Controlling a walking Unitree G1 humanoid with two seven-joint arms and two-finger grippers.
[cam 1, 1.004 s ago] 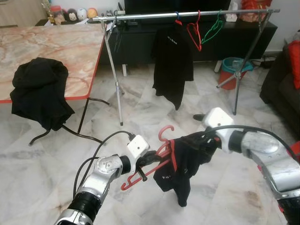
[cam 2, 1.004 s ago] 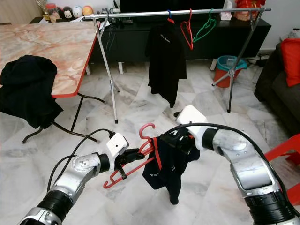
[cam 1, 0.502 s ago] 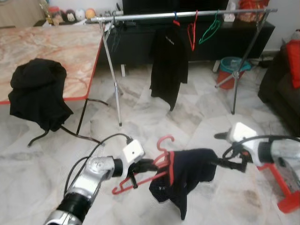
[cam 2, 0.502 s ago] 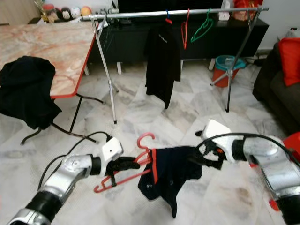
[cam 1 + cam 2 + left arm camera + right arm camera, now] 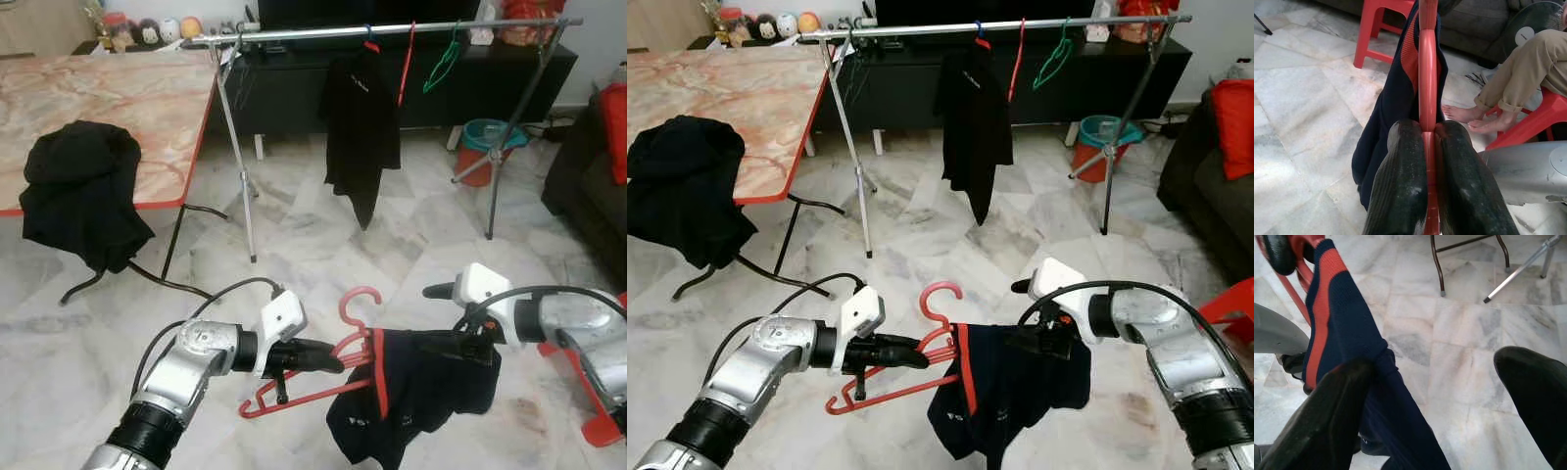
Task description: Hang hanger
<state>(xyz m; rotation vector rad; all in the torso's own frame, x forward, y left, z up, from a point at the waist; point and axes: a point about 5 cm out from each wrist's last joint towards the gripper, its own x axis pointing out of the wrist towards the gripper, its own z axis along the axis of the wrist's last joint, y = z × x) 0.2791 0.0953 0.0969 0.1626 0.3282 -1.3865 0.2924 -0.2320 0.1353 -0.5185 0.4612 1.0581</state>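
A red hanger (image 5: 294, 389) hangs level in front of me, low over the floor, and my left gripper (image 5: 331, 356) is shut on its neck below the hook. The left wrist view has both fingers (image 5: 1400, 186) clamped on the red bar (image 5: 1427, 73). A navy shirt with red trim (image 5: 421, 392) drapes over the hanger's right half. My right gripper (image 5: 468, 345) is open at the shirt's right shoulder, with one finger (image 5: 1327, 421) over the near side of the cloth (image 5: 1347, 333). The clothes rail (image 5: 294, 35) stands across the room, carrying a black shirt (image 5: 364, 127), a red hanger (image 5: 405, 64) and a green hanger (image 5: 441, 64).
A marble-topped folding table (image 5: 98, 98) stands to the left, with a black garment (image 5: 83, 191) slumped over its edge. A red bin (image 5: 485, 147) sits behind the rail's right leg. A dark sofa (image 5: 588, 166) and a red stool (image 5: 607, 411) are to the right. A seated person's feet (image 5: 1464, 115) are nearby.
My right gripper swung out to the right and came back to the shirt's right shoulder. The shirt now lies spread wider along the hanger. The left gripper has kept its hold.
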